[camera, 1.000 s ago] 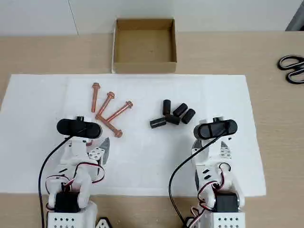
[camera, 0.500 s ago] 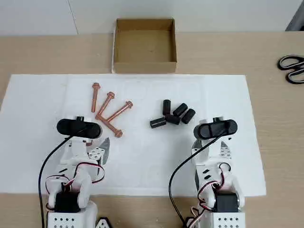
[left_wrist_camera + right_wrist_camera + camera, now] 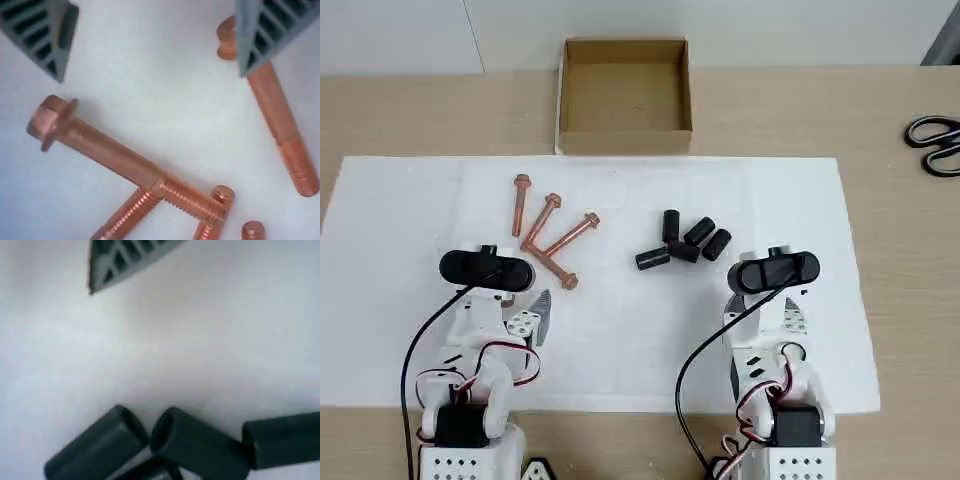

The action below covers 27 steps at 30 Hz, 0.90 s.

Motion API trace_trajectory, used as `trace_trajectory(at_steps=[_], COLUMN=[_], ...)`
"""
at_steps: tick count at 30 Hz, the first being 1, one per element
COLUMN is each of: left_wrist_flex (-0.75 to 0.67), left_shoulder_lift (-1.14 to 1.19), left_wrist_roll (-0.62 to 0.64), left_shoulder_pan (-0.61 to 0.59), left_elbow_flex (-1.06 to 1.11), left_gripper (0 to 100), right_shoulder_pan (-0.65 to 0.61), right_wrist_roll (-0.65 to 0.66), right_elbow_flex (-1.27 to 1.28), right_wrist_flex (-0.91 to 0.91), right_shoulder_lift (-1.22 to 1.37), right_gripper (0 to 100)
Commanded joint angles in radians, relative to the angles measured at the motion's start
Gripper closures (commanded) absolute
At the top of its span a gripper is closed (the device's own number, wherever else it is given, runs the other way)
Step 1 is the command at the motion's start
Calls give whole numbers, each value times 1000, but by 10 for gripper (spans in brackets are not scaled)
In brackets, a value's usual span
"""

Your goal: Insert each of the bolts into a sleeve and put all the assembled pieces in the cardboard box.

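Note:
Several copper bolts point(image 3: 548, 232) lie loosely crossed on the white sheet, left of centre. In the left wrist view one bolt point(image 3: 115, 157) lies between and just ahead of my left gripper point(image 3: 152, 75), which is open, and a second bolt point(image 3: 280, 125) runs under one finger. Several black sleeves point(image 3: 684, 242) cluster right of centre, also seen as sleeves point(image 3: 195, 445) ahead of my right gripper point(image 3: 772, 290). One of its fingers point(image 3: 125, 260) shows with nothing against its inner side. The cardboard box point(image 3: 625, 135) stands at the back centre.
A white sheet point(image 3: 620, 340) covers the table's middle, with bare room between the two arms. Scissors point(image 3: 935, 145) lie at the far right on the wooden table point(image 3: 410, 110). Both arm bases stand at the near edge.

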Motion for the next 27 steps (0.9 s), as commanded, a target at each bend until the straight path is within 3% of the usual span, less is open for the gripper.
trace_trajectory(at_steps=[1, 27], left_wrist_flex=[-21, -37], left_shoulder_lift=[-9, -9], left_wrist_roll=[0, -2], left_shoulder_pan=[-2, 63], left_elbow_flex=[-2, 1], left_gripper=[790, 790], right_shoulder_pan=[2, -59], right_wrist_roll=[8, 6], right_elbow_flex=[9, 9], right_wrist_flex=[5, 4], right_shoulder_lift=[-13, -13], right_gripper=[821, 821])
